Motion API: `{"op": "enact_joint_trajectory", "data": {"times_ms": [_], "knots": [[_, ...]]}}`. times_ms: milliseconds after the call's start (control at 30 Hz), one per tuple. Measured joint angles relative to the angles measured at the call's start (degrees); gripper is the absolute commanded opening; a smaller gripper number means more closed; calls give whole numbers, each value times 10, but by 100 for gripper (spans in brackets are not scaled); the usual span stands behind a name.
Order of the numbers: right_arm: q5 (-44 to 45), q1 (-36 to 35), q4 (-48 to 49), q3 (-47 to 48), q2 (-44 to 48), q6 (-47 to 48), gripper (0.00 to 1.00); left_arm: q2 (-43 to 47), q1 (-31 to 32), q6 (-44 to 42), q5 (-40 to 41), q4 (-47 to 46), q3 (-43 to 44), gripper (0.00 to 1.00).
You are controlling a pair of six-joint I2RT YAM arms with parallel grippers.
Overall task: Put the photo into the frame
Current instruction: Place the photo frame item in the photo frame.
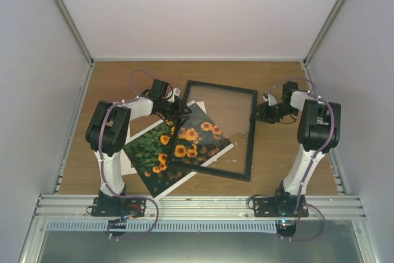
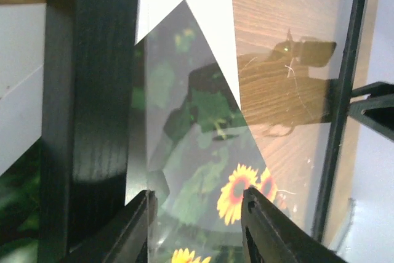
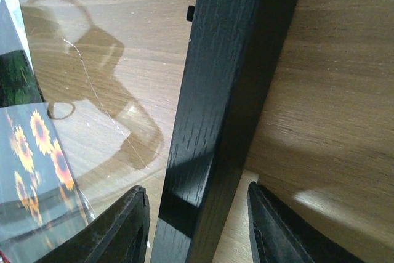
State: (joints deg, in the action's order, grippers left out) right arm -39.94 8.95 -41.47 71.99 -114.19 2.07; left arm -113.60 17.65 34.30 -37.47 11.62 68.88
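Our right fingers (image 3: 123,226) straddled a long rail of the frame (image 3: 228,90); we couldn't tell whether they gripped it. The left fingers (image 2: 265,226) gaped over the photo (image 1: 148,152).

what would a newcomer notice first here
The bright flower photo stands out, lying left of centre on the wooden table. The black frame lies askew over its right corner, with the left gripper at the frame's left rim and the right gripper straddling its right rim.

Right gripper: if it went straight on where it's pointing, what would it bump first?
Most likely the frame: its black side rail lies between the open fingers of the right gripper, though how near is unclear.
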Motion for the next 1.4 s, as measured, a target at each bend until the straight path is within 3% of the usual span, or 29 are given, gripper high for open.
{"op": "enact_joint_trajectory", "data": {"times_ms": [167, 267, 633, 933, 1100, 1400], "knots": [[1, 0, 1, 0, 0, -3, 46, 13, 10, -14, 11, -1, 0, 71], [1, 0, 1, 0, 0, -3, 46, 24, 13, -27, 19, 4, 0, 98], [1, 2, 2, 1, 0, -4, 46, 57, 35, -109, 104, 81, 24, 99], [-1, 5, 6, 1, 0, -4, 47, 72, 62, -173, 248, 154, 68, 99], [-2, 7, 12, 2, 1, -3, 50, 76, 58, -247, 262, 185, 86, 99], [-1, 7, 38, 12, 11, 6, 52, -47, 59, -377, 275, 191, 306, 99]]}}
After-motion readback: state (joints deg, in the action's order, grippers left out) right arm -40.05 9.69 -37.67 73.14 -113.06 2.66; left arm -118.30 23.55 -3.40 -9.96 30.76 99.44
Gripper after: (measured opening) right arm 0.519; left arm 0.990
